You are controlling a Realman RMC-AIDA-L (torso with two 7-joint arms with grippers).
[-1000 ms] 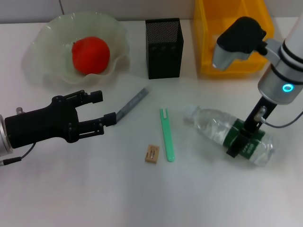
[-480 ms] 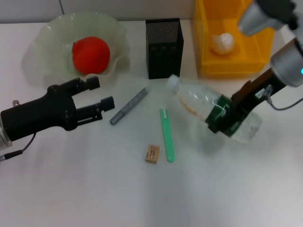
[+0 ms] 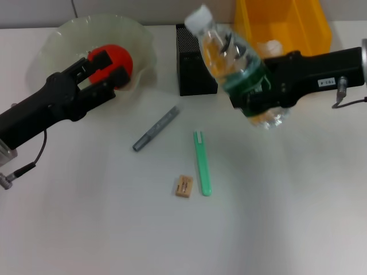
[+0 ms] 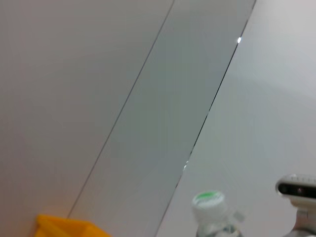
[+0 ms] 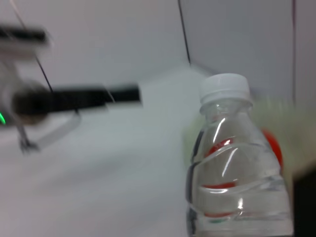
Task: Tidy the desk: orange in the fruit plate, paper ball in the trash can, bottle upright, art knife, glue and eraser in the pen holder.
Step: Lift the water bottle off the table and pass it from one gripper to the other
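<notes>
Holding bottle (image 3: 238, 69) aloft, right gripper (image 3: 255, 94) clamped round it, not yet stood; orange (image 3: 112, 60) in plate (image 3: 57, 46); left gripper (image 3: 103, 71) spread; knife (image 3: 201, 163), glue (image 3: 155, 129), eraser (image 3: 183, 187) remain.

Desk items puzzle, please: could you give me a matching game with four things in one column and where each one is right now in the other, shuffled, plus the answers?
Things:
1. bottle
2. orange
3. paper ball
4. eraser

Places:
A. lying on the white desk, beside the green art knife
B. in the pale fruit plate
C. lifted off the desk, gripped around its green label by the right end effector
D. in the yellow bin

Pairs: 1-C, 2-B, 3-D, 4-A
</notes>
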